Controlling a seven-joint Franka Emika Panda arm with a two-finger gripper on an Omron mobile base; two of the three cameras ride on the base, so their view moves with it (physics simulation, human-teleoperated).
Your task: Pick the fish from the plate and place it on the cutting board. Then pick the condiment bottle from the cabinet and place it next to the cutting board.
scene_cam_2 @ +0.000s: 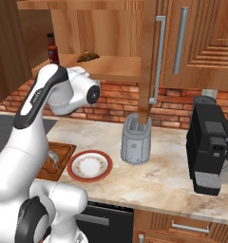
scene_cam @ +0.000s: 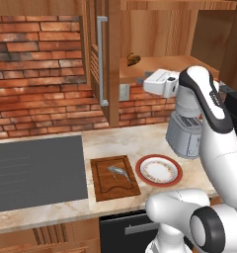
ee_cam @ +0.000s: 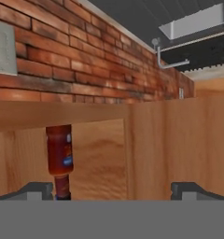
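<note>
Glossy white rounded arm shells (scene_cam: 224,158), black band along upper link at one o'clock, dark grey ringed joint caps low, boxy white wrist block (scene_cam: 160,83), small dark finger tips (ee_cam: 37,190).

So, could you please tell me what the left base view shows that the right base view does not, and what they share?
Left base view alone: the whole cutting board with the fish lying on it. Right base view alone: the condiment bottle standing on the cabinet shelf, and a black coffee machine. Shared: the grey stovetop, the plate, bare of fish, the toaster, the brown lump on the shelf, and the bar handle.
</note>
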